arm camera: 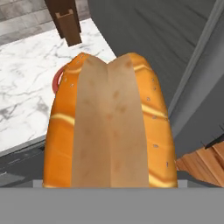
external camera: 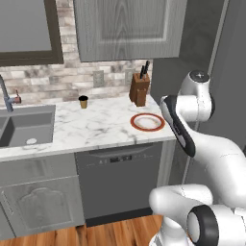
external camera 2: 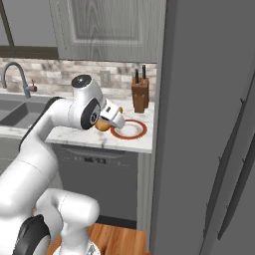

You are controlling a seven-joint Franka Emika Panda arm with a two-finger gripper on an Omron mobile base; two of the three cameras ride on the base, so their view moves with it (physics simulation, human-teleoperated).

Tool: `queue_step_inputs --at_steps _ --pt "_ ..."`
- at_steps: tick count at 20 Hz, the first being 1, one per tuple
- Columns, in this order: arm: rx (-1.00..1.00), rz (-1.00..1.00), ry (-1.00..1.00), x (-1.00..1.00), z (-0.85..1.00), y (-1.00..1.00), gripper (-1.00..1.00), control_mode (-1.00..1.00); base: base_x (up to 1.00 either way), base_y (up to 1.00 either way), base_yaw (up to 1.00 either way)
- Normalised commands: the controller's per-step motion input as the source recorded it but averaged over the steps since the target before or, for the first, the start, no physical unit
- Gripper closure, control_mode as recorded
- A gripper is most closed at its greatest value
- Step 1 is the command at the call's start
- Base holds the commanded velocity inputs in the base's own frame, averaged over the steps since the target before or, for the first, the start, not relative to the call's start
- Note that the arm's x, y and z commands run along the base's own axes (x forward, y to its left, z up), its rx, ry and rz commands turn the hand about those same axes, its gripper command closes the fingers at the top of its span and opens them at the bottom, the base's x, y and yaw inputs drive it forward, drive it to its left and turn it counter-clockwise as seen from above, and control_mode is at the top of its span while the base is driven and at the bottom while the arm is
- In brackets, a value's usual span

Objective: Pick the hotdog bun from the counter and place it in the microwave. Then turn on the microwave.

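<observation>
You're looking at a white marble desk over grey cabinets, brick backsplash behind it. Sink is set into the left end, faucet at its back edge. On the desk: small dark cup near the backsplash, knife block at the right rear, red-rimmed plate near the right front edge, well apart from the cup.
</observation>
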Motion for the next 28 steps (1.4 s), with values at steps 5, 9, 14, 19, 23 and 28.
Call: queue_step_inputs --at_steps 5,9,14,19,23,28 --pt "0.0 0.07 -0.04 -0.32 0.22 0.15 1.0 -1.0 0.0 0.0 0.0" --pt "0.0 0.04 -0.05 -0.3 0.21 0.11 1.0 -1.0 0.0 0.0 0.0" --pt "-0.02 0.0 -0.04 -0.24 0.14 0.03 1.0 -1.0 0.0 0.0 0.0" --pt "-0.03 0.0 -0.04 -0.26 0.13 0.01 1.0 -1.0 0.0 0.0 0.0" --pt "-0.02 0.02 -0.06 -0.31 0.14 0.05 1.0 -1.0 0.0 0.0 0.0" --pt "-0.02 0.03 -0.07 -0.29 0.16 0.09 1.0 -1.0 0.0 0.0 0.0"
